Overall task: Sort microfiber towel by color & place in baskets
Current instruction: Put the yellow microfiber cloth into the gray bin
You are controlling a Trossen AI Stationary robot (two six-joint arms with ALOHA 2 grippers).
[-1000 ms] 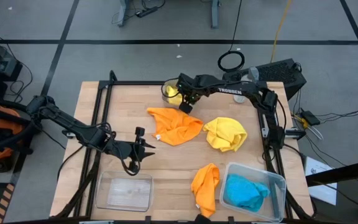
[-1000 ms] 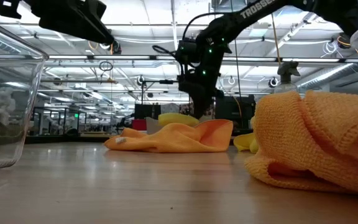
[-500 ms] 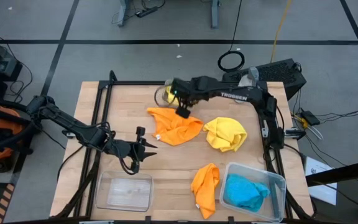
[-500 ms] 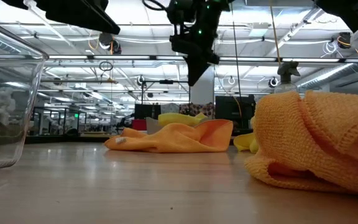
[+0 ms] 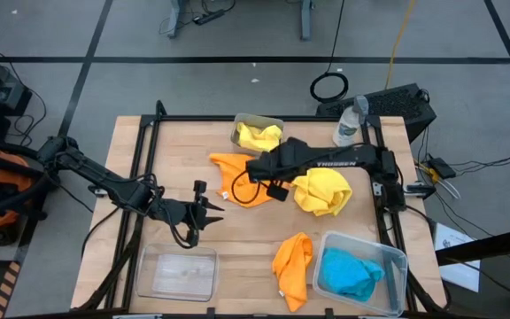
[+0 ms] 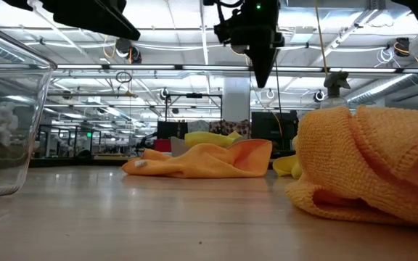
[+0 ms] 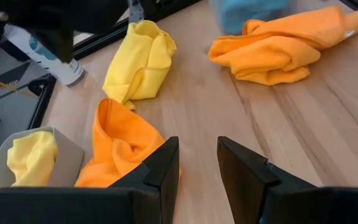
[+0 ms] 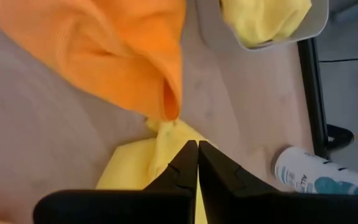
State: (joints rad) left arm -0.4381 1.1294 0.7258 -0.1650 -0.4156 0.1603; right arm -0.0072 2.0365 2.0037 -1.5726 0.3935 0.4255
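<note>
The table (image 5: pixel 175 151) is showing pale wood under a dark frame, and the right arm (image 5: pixel 343 162), lettered TROSSEN in white, is lying across its middle and hiding part of the orange towel (image 5: pixel 228 167) beneath it; only that towel's left part is showing from above, though the low view is showing it whole as a low crumpled heap. The clear bin (image 5: pixel 177 273) at the near left is standing with nothing in it and is cut off at the low view's left edge. The bin (image 5: pixel 395 257) at the near right is holding a bunched blue towel (image 5: pixel 351 273), and whether one or two blue cloths are lying there cannot be told. The loose yellow towel (image 5: pixel 321 191) is lying crumpled right of centre, its upper edge tucked under the arm. A second orange towel (image 5: pixel 292 266) is lying folded just beside the right bin, filling the low view's right side with its looped weave. The small grey bin (image 5: pixel 240 125) at the far edge is holding another yellow towel (image 5: pixel 259 137). A bottle (image 5: pixel 347 122) is standing at the far right corner, its label print too small to read. The left gripper (image 5: pixel 209 209) is hanging over bare wood left of centre, fingers a little apart and gripping nothing. The right gripper (image 8: pixel 197 163) is hovering above the orange and yellow towels with its fingers pressed together, empty
</note>
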